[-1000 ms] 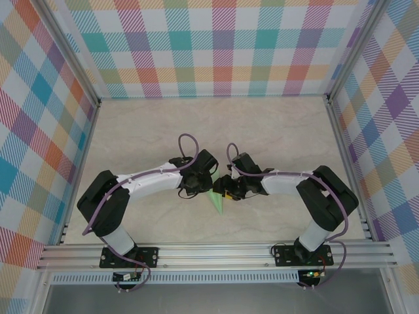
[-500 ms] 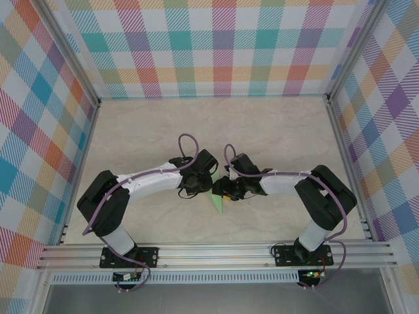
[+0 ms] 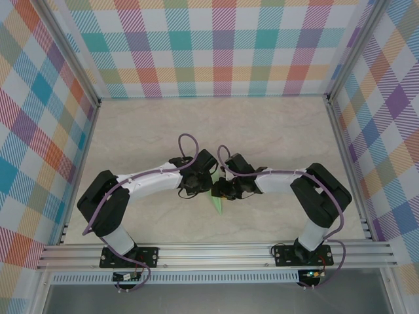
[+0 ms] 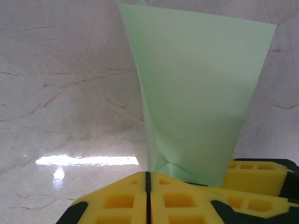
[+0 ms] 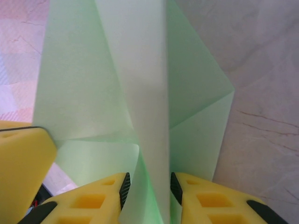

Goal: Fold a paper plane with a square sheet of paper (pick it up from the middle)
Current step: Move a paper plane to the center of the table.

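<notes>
The pale green sheet of paper (image 3: pixel 217 204), folded into a narrow pointed shape, hangs between both grippers above the table, tip toward the near edge. My left gripper (image 4: pixel 148 175) is shut on a lower fold of the paper (image 4: pixel 201 93), whose wide flap rises in front of it. My right gripper (image 5: pixel 148 186) straddles the paper's raised centre ridge (image 5: pixel 140 70). Its jaws stand a little apart, one pad on each side of the ridge. In the top view the left gripper (image 3: pixel 200 185) and right gripper (image 3: pixel 221 190) meet over the paper.
Pale marble tabletop (image 3: pixel 275 131) lies all around, open behind and to both sides of the grippers. Checked walls enclose it, and an aluminium rail (image 3: pixel 216 252) runs along the near edge. A yellow finger (image 5: pixel 21 158) of the left gripper sits at the right wrist view's lower left.
The right gripper's jaws have narrowed around the paper's ridge, and the right arm has shifted slightly left toward the left gripper. The left gripper has held still, shut on the paper.
</notes>
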Robot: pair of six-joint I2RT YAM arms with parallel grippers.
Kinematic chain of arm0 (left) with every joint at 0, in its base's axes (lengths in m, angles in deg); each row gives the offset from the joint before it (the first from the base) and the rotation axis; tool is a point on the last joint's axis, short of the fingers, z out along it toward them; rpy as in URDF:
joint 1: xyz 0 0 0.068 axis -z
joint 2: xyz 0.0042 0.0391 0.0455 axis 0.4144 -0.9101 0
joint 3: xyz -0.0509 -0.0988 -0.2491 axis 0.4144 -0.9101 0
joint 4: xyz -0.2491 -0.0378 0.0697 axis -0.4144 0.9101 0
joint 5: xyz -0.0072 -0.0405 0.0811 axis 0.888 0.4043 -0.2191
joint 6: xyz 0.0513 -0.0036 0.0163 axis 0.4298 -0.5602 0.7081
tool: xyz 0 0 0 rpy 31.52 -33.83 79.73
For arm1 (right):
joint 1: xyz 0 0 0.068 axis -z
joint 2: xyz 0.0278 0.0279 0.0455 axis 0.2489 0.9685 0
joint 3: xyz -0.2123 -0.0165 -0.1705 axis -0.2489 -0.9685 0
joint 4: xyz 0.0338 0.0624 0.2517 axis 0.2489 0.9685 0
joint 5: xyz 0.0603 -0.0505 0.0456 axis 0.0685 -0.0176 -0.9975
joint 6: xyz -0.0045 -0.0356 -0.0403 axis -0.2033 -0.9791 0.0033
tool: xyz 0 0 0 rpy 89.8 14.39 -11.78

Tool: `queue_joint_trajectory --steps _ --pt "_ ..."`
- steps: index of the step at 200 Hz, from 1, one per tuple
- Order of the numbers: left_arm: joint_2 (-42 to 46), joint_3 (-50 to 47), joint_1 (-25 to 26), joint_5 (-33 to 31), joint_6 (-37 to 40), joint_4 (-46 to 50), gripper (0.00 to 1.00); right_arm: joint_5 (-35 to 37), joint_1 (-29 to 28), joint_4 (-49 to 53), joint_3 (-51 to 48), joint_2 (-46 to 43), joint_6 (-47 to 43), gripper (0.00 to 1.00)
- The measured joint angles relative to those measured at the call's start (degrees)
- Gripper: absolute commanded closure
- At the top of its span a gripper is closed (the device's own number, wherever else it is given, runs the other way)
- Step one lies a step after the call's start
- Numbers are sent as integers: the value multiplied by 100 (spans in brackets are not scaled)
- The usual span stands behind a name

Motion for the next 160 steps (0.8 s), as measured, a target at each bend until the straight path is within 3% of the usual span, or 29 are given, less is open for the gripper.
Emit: queue_joint_trajectory --steps 95,138,160 --pt "0 -26 0 -2 0 -9 90 319 -175 422 350 188 -160 83" --pt "129 -195 0 -9 24 -155 82 577 -262 782 531 186 -192 91" --pt "435 -385 0 -33 48 -291 72 861 -313 1154 699 114 -229 93"
